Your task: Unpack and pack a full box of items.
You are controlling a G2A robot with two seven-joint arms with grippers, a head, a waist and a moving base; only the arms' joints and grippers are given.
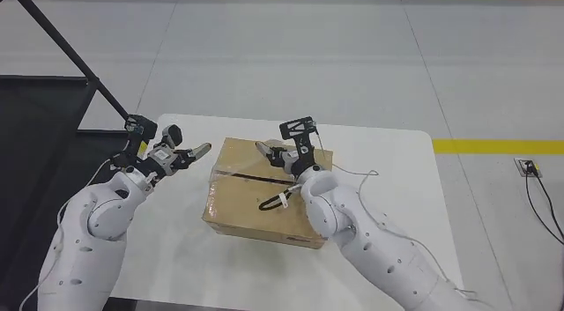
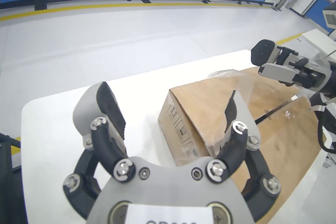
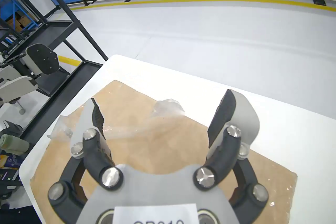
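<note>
A closed brown cardboard box (image 1: 256,201) lies in the middle of the white table (image 1: 388,188). Clear tape runs over its top, with a crumpled end (image 3: 169,106) at the far edge and a dark seam between the flaps. My right gripper (image 1: 280,154) hovers open over the far part of the box top (image 3: 147,154), nothing between its fingers (image 3: 223,109). My left gripper (image 1: 187,141) stands open beside the box's left end, above bare table. In the left wrist view the left gripper (image 2: 170,107) frames the box's near corner (image 2: 189,125), with the right gripper (image 2: 278,64) farther off.
A black metal cart (image 1: 40,135) stands against the table's left side, and it is also seen in the right wrist view (image 3: 52,72). A thin white cable (image 1: 352,173) trails across the table right of the box. Bare table surrounds the box on all sides.
</note>
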